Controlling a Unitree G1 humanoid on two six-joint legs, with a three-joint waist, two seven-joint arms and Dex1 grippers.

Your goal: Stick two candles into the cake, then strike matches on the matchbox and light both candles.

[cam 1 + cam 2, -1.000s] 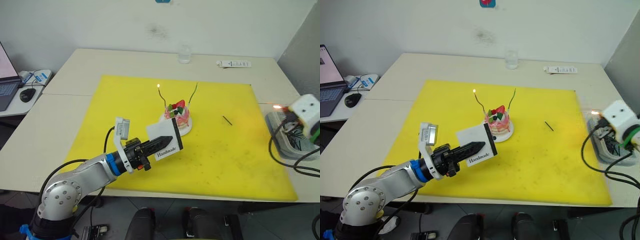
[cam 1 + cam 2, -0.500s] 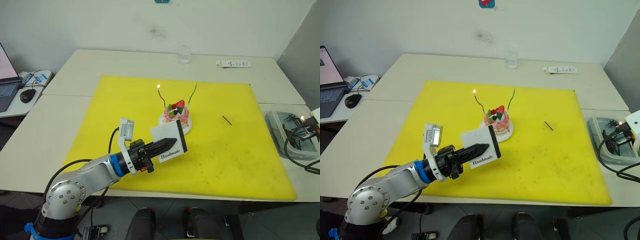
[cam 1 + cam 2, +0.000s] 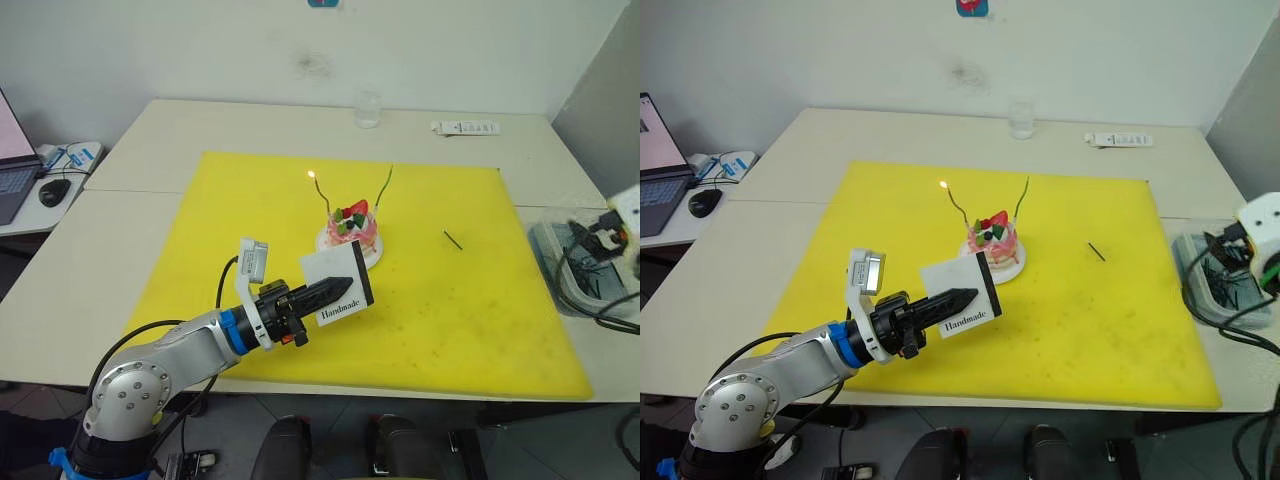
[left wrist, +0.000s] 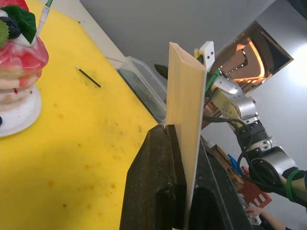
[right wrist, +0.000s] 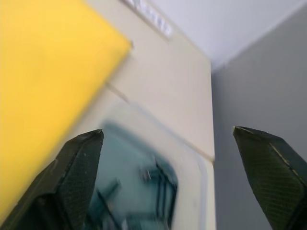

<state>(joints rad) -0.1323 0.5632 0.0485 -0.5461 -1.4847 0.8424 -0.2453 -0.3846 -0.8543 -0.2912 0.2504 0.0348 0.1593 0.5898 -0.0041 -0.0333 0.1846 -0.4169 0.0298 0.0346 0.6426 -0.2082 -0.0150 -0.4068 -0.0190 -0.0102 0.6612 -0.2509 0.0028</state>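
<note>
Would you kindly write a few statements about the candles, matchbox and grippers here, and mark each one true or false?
1. Both candles are lit. False: one has a flame, the other is unlit.
2. The left gripper holds the matchbox. True.
3. The right gripper is shut on a match. False: it is open above a clear bin.
4. A match lies on the yellow mat. True.
5. The cake sits on the matchbox. False: on a white plate.

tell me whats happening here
The robot is lighting candles on a cake. Both candles stand in it: the left candle burns, the right candle is unlit. The left gripper holds the matchbox up near the cake. The right gripper hangs open over a bin. One match lies on the mat.
</note>
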